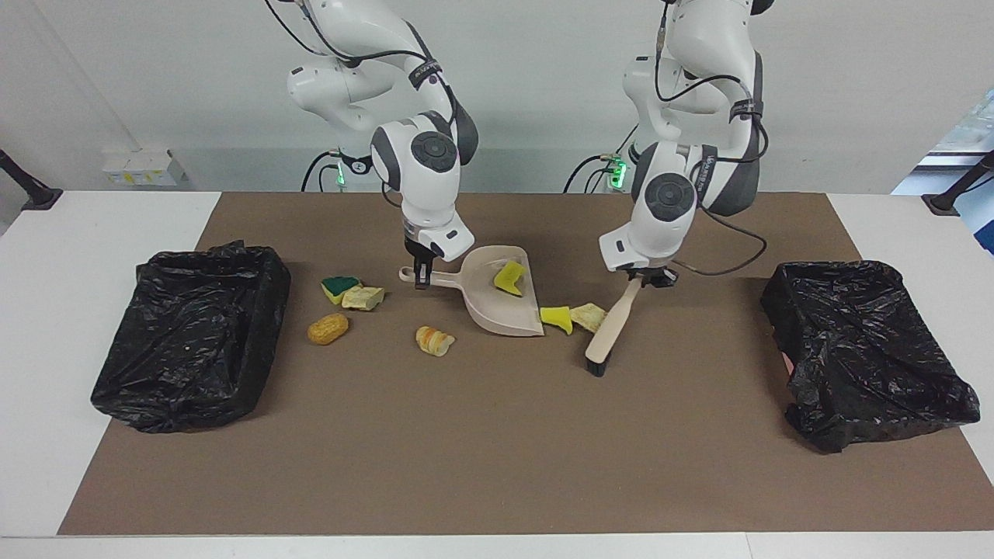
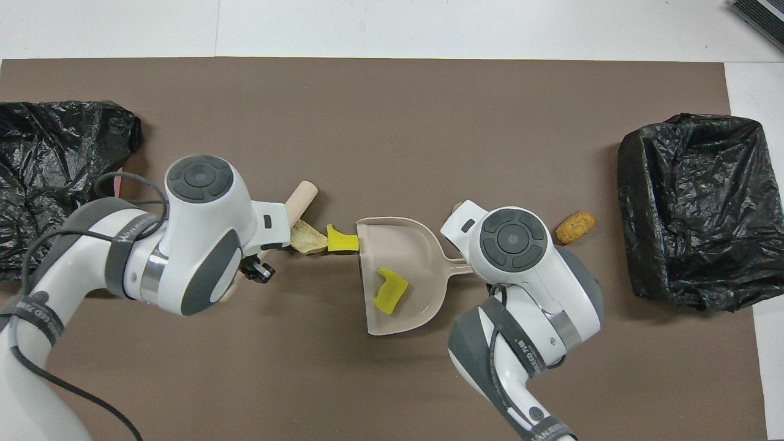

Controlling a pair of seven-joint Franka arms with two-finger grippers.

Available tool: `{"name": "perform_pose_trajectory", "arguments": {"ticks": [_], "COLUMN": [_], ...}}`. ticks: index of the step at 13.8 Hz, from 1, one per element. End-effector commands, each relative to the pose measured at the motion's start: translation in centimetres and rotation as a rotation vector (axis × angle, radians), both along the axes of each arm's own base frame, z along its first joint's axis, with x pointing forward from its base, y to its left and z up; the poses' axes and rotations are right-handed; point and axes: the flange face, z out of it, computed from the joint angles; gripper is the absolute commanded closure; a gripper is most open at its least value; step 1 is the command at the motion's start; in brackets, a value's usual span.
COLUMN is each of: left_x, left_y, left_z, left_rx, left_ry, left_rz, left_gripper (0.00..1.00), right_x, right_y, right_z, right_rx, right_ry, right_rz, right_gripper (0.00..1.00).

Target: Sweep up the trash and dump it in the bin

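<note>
Arms bend down over the mat: right claw (image 1: pixel 422 273) grasping dustpan (image 1: pixel 501 299) handle, left claw (image 1: pixel 651 278) gripping brush (image 1: pixel 613 329).

A plain white wall (image 1: pixel 854 93) stands at 12 o'clock. The white table (image 1: pixel 46 310) carries a brown mat (image 1: pixel 497 450). At 3 o'clock, a bright window (image 1: pixel 971 132).

Only partly legible lettering shows on the arms' grey straps (image 2: pixel 125 236).
</note>
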Motion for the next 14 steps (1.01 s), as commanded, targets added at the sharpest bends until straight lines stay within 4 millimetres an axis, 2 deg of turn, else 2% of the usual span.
{"name": "perform_pose_trajectory", "arguments": {"ticks": [1,2,4,6,8,10,11,14], "left_x": [-4.8,-5.8,-6.9,-6.6,-6.2,-5.7,-5.6,-6.4], "left_y": [-3.3,-4.8,-6.8,-7.7,-8.1,-8.7,-8.9,-8.7], "left_z": [0.4,0.5,0.7,1.3,3.1,5.8,6.6,8.3], "left_rx": [0.004,-0.021,-0.087,-0.111,-0.131,-0.155,-0.154,-0.144], "left_ry": [-0.006,0.009,0.069,0.1,0.094,0.089,0.077,0.066], "left_rz": [0.044,0.085,0.287,0.416,0.434,0.537,0.581,0.651], "left_gripper": [1.0,1.0,1.0,1.0,1.0,1.0,1.0,1.0], "right_x": [-0.6,-0.8,-0.9,-0.7,-0.5,-0.2,0.1,0.1], "right_y": [2.4,3.1,3.1,2.8,2.6,2.2,1.5,1.5], "right_z": [-1.9,-2.1,-2.1,-2.2,-1.9,-1.5,-1.3,-1.0], "right_rx": [0.024,0.03,0.029,0.022,0.021,0.02,0.018,0.015], "right_ry": [-0.036,-0.046,-0.045,-0.037,-0.035,-0.031,-0.027,-0.023], "right_rz": [-0.062,-0.072,-0.071,-0.068,-0.062,-0.04,-0.04,-0.036], "right_gripper": [1.0,1.0,1.0,1.0,1.0,1.0,1.0,1.0]}}
